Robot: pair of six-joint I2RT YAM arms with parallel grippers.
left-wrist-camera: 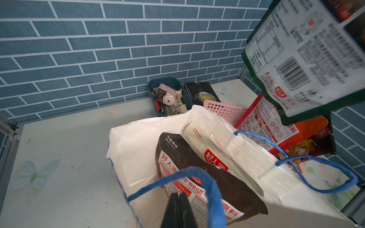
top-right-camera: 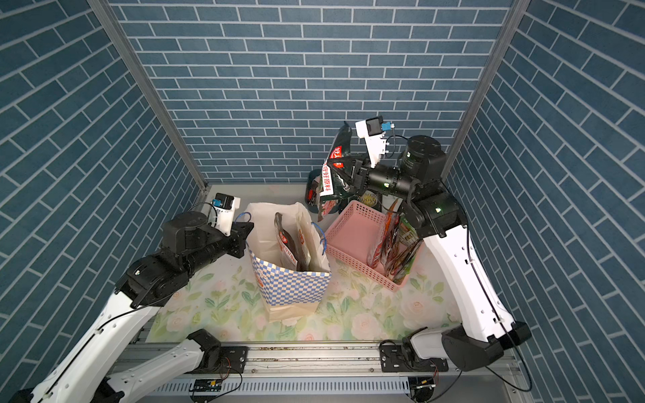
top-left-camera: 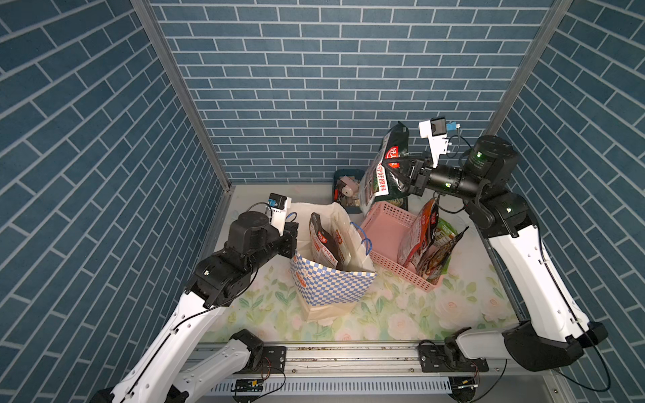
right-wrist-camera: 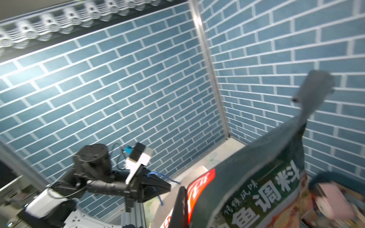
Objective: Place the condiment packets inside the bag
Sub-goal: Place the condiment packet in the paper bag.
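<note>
Dangling a glossy dark-green foil condiment packet (top-left-camera: 376, 181) mid-air near the blue-and-white checkered paper bag (top-left-camera: 331, 289), the right gripper (top-left-camera: 403, 167) had it clamped tight, while the left gripper (top-left-camera: 292, 240) sat with jaws pressed together at the bag's rim.

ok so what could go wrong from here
The green packet hangs in the right gripper, not yet over the bag; it could swing or slip out. A black packet and a pale one already stand inside, so it may snag on them and tip the tall bag.
</note>
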